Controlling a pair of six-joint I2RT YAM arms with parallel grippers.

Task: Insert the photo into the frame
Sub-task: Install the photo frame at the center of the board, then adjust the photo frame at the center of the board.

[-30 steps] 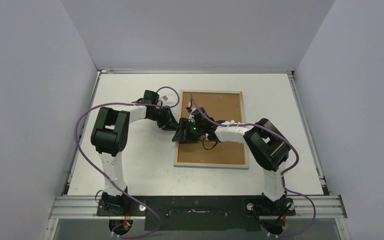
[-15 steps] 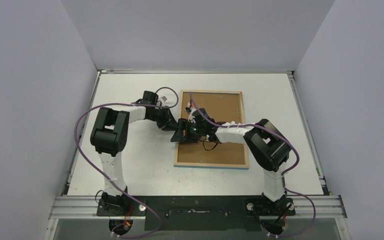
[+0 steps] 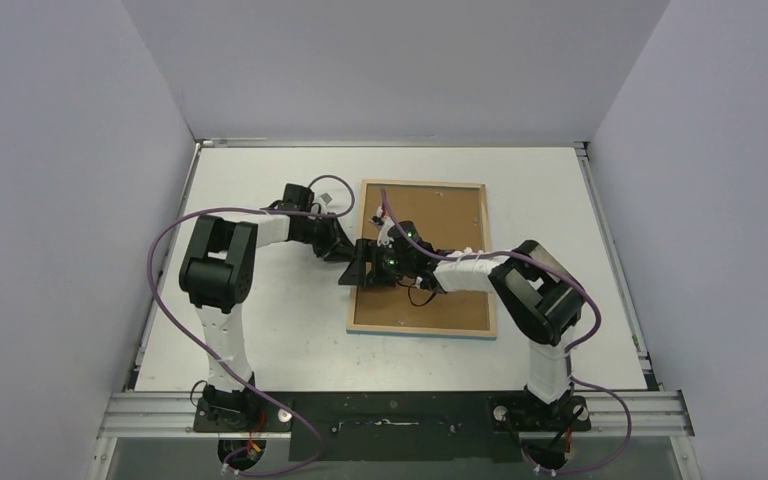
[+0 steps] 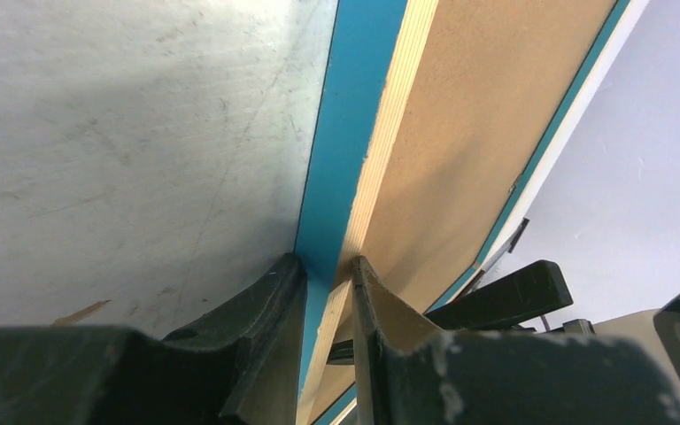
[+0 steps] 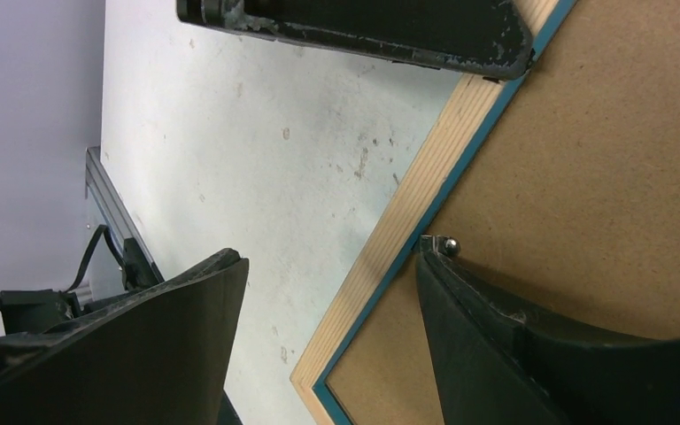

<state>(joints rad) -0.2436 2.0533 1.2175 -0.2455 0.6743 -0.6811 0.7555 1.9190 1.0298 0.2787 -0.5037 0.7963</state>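
With the frame [image 3: 423, 184] lying back-up at picture centre, its left rail pinched by the left gripper [image 4: 328, 270] and straddled by the wide-open right gripper [image 5: 331, 258], it could be let slip by so narrow a pinch; the photo is unseen.

frame [image 3: 430, 329]: one | backing board [image 3: 450, 215]: one | table [image 3: 260, 330]: one | arms: two, left arm [image 3: 220, 265], right arm [image 3: 535, 290] | grippers: two, left gripper [image 4: 328, 292], right gripper [image 5: 332, 274]
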